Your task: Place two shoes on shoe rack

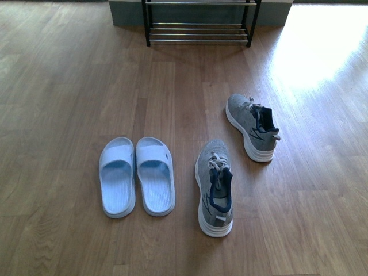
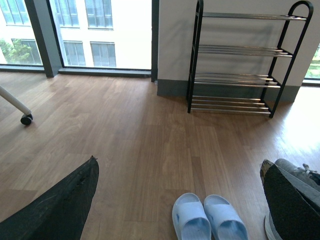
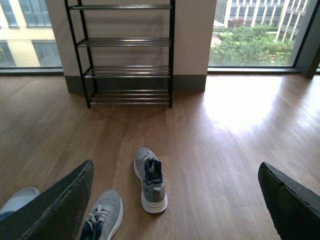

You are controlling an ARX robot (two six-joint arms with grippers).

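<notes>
Two grey sneakers lie apart on the wood floor: the near one (image 1: 215, 187) (image 3: 102, 215) and a farther one (image 1: 252, 126) (image 3: 150, 179) angled to the right. A pair of pale blue slides (image 1: 136, 175) (image 2: 209, 219) sits side by side to their left. The shoe rack (image 1: 199, 23) (image 2: 239, 60) (image 3: 126, 55), black frame with chrome bars, stands against the far wall with nothing on it. My left gripper (image 2: 180, 200) is open and level, short of the slides. My right gripper (image 3: 175, 200) is open and level, short of the sneakers. Neither arm shows in the front view.
Large windows flank the wall behind the rack. A caster wheel (image 2: 26, 119) on a white leg stands on the floor at the far left. A bright sun patch (image 1: 322, 40) lies on the floor to the right of the rack.
</notes>
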